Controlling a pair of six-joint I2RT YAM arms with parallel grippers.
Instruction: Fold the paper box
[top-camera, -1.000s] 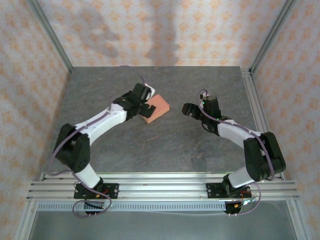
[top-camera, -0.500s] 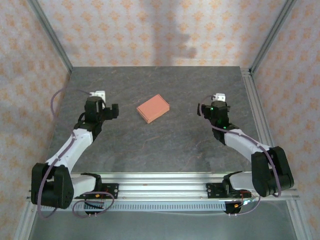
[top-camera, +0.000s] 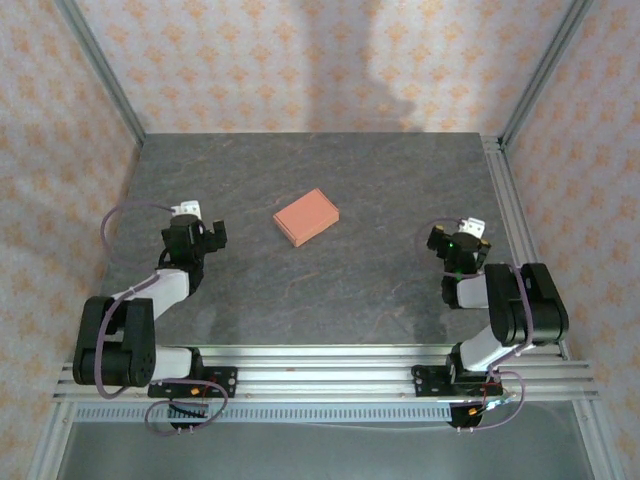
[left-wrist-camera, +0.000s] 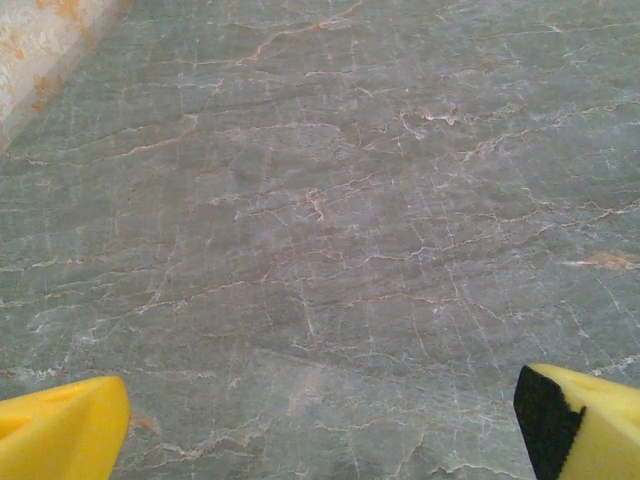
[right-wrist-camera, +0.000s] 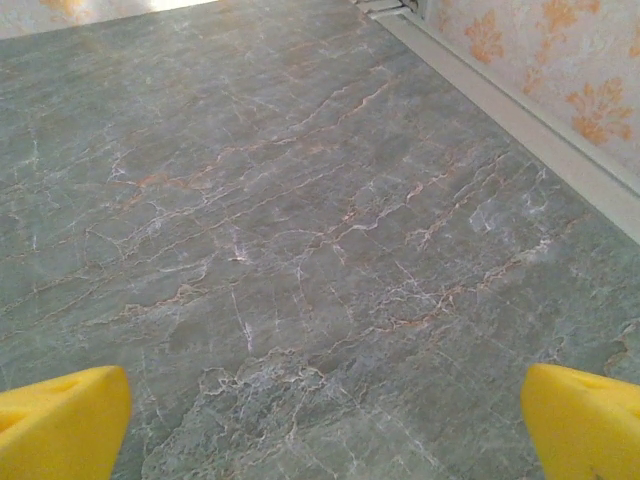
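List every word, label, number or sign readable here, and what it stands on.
None can be read. The paper box shows plain salmon-orange faces, the table only stone veining, the walls only an orange ornament pattern. Any marks on the arm bases are too small to read.

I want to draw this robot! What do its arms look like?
Each arm has chunky black joints joined by white tube-like links. The left arm carries a looping purple cable; the right arm shows a small green light near its wrist. Both have bright yellow jaws.
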